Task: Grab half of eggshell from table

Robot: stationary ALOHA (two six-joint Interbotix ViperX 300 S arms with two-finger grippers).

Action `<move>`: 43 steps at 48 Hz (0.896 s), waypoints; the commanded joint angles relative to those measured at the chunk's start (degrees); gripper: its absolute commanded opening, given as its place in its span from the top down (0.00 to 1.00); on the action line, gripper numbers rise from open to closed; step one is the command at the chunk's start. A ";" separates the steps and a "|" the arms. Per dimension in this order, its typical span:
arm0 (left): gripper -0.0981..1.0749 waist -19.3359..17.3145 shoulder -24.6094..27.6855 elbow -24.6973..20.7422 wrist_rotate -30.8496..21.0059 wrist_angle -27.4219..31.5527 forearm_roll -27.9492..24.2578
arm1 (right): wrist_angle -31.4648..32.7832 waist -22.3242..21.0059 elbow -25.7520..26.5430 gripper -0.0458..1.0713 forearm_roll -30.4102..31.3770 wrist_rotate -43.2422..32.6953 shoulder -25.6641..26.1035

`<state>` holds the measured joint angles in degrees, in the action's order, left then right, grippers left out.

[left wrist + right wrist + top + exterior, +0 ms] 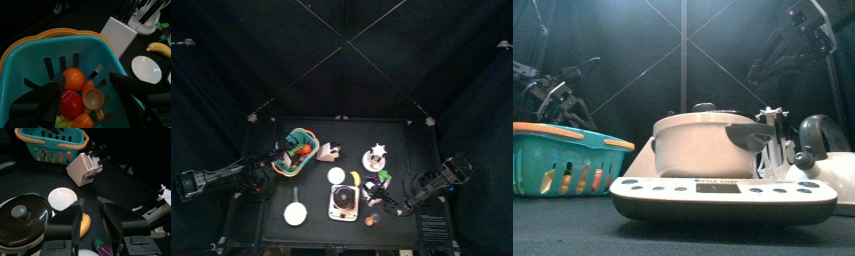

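Tan half eggshell (93,98) sits inside the teal basket (40,47) — it lies beside a red fruit (71,104) and an orange (73,78). The left gripper (85,87) hangs over the basket, jaws spread wide, eggshell between them, not pinched. The right gripper (89,223) — jaws also spread — holds nothing, well apart from the basket.

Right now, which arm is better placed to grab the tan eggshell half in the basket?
Left, most likely. The left gripper hangs open over the teal basket, with the tan eggshell half lying between its jaws. The right gripper is open near the white dish, away from the basket.
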<state>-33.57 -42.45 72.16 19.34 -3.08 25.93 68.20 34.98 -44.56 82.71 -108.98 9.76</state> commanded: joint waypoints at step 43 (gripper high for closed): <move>0.05 42.89 4.57 -5.89 -2.20 -9.93 5.01 | -33.22 9.84 0.62 0.34 -24.79 11.69 -4.22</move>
<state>6.68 -38.94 68.38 17.14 -12.04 30.85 37.71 46.14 -44.38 57.66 -97.21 5.98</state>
